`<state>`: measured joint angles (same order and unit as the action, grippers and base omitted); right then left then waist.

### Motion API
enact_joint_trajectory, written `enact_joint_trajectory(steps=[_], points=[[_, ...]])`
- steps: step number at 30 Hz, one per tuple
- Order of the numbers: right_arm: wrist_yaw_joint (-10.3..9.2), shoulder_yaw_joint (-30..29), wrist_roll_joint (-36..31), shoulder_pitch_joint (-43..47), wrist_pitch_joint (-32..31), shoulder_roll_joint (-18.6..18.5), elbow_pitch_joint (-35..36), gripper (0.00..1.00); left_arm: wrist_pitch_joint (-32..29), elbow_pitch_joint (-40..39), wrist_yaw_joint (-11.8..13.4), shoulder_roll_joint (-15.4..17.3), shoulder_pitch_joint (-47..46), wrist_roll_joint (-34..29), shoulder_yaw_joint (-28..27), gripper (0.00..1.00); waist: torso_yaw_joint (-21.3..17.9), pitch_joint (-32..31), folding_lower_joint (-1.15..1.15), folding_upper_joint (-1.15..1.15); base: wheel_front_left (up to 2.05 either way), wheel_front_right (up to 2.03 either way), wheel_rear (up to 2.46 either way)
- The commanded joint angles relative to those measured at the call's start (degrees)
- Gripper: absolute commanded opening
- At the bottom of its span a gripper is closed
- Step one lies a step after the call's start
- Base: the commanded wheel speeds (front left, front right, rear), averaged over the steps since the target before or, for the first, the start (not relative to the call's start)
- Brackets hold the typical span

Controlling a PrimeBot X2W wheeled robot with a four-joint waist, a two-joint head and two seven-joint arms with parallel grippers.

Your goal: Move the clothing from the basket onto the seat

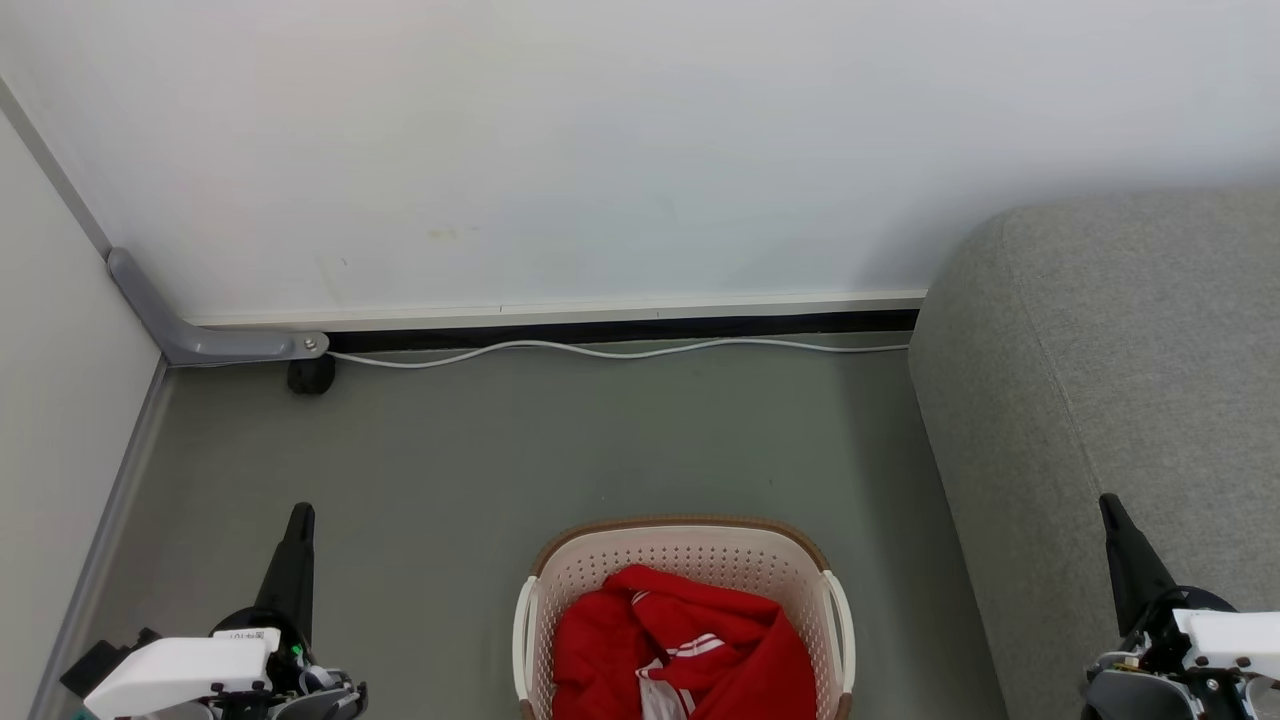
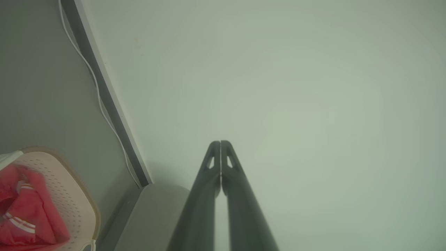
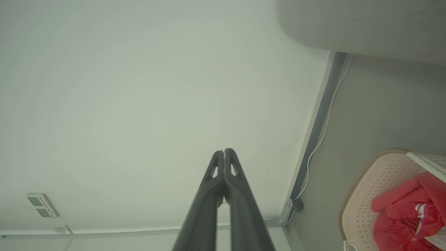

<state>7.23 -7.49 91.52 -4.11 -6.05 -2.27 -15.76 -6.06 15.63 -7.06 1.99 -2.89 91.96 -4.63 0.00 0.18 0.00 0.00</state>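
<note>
Head view: left gripper, right gripper upright flanking basket, jaws together.

Perforated plastic basket, soft clothing, woven seat.

Head view: the cream perforated plastic laundry basket with a brown woven-look rim was cut off by the bottom edge. The bright red fabric clothing with white stripes hid its base. The large grey woven-fabric sofa ran off the right and bottom edges. Left wrist view: the clothing was blurred and cropped at the left edge. Right wrist view: a small pale twin-panel wall fitting was too small to identify.
</note>
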Motion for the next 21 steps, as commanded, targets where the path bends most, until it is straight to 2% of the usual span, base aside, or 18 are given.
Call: enact_joint_trajectory(steps=[1,21], points=[[0.25,0.99,0.67,-2.07,-0.42,-0.61,1.74,0.00,-0.41,-1.60,-0.43,0.88,-3.29,0.23,-1.86,0.00,0.00,0.00,0.00,0.00,0.00,0.00,0.00],[0.25,0.99,0.67,-2.07,-0.42,-0.61,1.74,0.00,-0.41,-1.60,-0.43,0.88,-3.29,0.23,-1.86,0.00,0.00,0.00,0.00,0.00,0.00,0.00,0.00]])
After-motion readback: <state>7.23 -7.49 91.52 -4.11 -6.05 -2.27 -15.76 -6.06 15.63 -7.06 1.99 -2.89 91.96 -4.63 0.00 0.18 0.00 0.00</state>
